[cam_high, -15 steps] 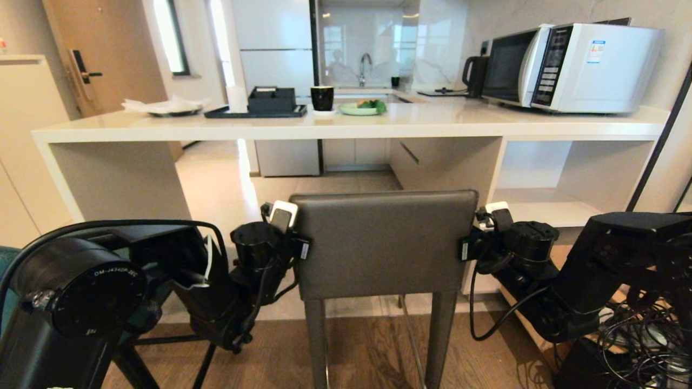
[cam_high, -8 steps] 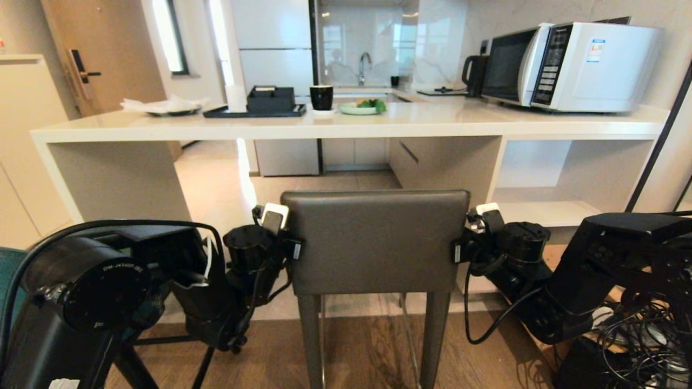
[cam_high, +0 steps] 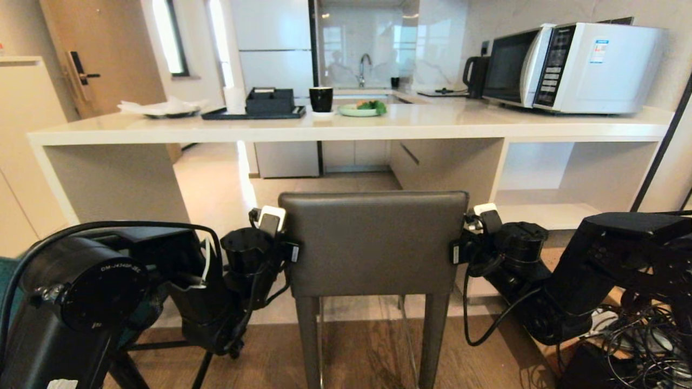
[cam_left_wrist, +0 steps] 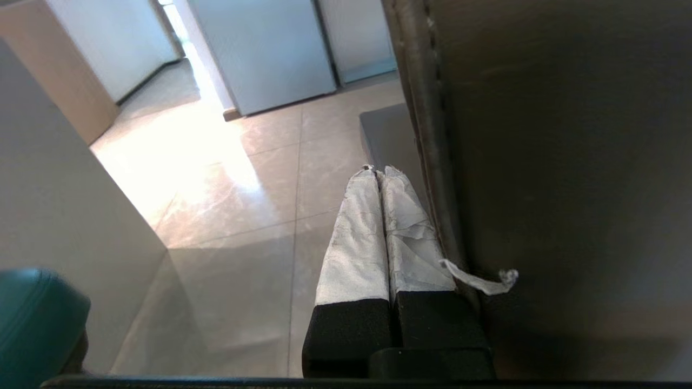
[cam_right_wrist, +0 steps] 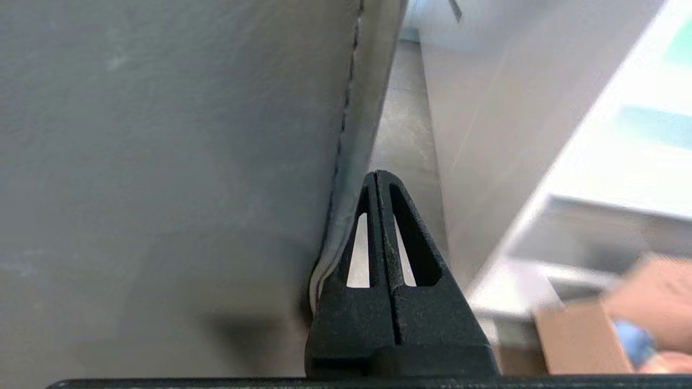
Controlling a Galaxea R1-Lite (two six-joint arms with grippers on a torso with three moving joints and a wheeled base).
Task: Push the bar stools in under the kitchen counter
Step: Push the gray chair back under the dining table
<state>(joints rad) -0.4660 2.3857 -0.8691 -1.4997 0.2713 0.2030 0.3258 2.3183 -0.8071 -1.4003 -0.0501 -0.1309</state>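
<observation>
The kitchen counter point(cam_high: 346, 127) runs wide across the room, with an open gap beneath it straight ahead. The grey stool point(cam_high: 373, 243) stands short of that gap, its square back facing the robot; the teal stool point(cam_left_wrist: 32, 313) sits off to the left. Both arms flank the backrest — the left gripper point(cam_left_wrist: 378, 216) against its left edge, the right gripper point(cam_right_wrist: 383, 227) against its right, each with fingers pressed together on nothing. To do this well I'd keep both sides pushing evenly, so the stool rolls straight in — not skewing toward the shelf cubby point(cam_high: 546, 208).
</observation>
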